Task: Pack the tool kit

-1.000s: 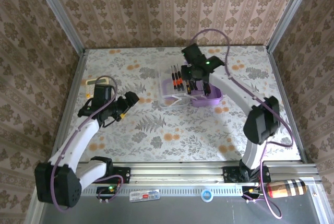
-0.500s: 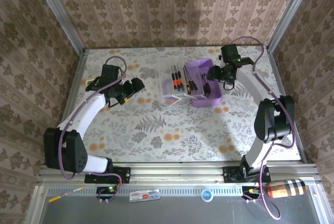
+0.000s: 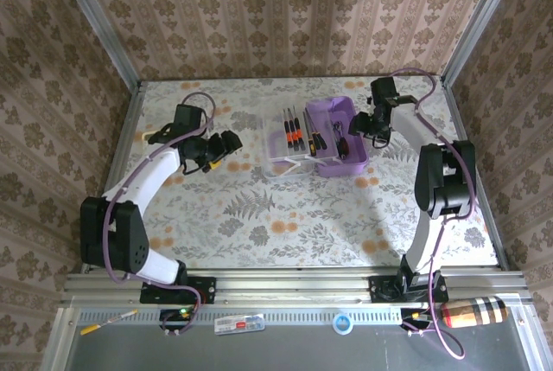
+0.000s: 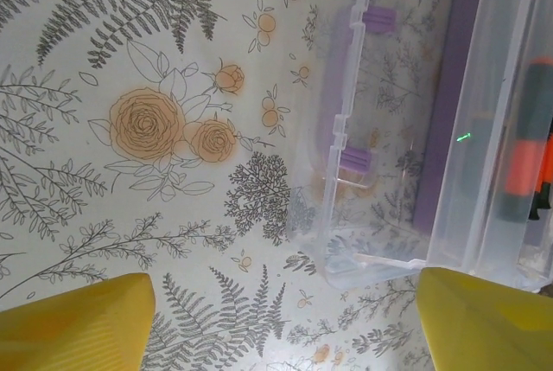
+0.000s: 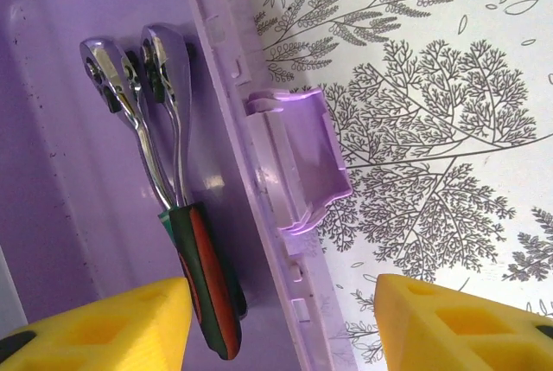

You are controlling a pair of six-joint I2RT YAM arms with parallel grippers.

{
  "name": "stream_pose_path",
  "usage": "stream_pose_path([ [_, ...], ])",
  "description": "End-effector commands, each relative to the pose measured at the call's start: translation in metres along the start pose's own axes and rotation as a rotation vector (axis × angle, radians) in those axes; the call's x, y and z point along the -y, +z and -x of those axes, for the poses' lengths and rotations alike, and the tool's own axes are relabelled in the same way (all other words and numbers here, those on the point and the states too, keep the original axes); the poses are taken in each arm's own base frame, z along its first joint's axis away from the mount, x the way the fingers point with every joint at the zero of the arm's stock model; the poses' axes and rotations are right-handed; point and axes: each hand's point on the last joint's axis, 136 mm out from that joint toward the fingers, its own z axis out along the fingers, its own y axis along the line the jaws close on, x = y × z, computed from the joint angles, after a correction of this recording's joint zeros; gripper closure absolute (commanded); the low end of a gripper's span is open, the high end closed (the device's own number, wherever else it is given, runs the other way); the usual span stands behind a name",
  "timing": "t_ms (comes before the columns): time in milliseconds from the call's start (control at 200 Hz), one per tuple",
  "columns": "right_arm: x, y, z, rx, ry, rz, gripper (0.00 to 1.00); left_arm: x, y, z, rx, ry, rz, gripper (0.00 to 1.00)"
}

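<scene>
Tool kit box (image 3: 339, 139) sits open at far middle of surface (image 3: 259, 207), ratchets (image 5: 206, 271) already inside. We see clear tray (image 3: 289, 150) with screwdrivers (image 3: 292, 131) just beside box on its left, not yet in. Lid (image 4: 389, 155) lies on surface by tray, we think partly under it. Left end effector (image 3: 225, 146) open, empty, near lid. Right end effector (image 5: 281, 323) open, empty, over box's right wall. Remaining: tray in, lid on.

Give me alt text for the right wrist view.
Ratchet wrenches lie inside the purple box, beside its wall and latch. The right gripper hangs open, its yellow fingers straddling that wall over a floral tabletop.
</scene>
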Motion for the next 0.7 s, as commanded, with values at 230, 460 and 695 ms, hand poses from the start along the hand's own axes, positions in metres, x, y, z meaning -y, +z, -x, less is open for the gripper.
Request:
stream_pose_path([
  [230,-0.006,0.017,-0.031,-0.039,0.043,0.054,0.65,0.017,0.037,0.0,-0.108,0.113,0.007,0.33],
  [460,-0.021,0.013,-0.063,-0.057,0.042,0.115,0.68,0.008,0.046,-0.003,-0.118,0.119,0.037,0.33],
  [695,-0.048,-0.016,-0.074,-0.051,0.027,0.216,0.64,0.002,0.054,-0.003,-0.138,0.13,0.059,0.33],
])
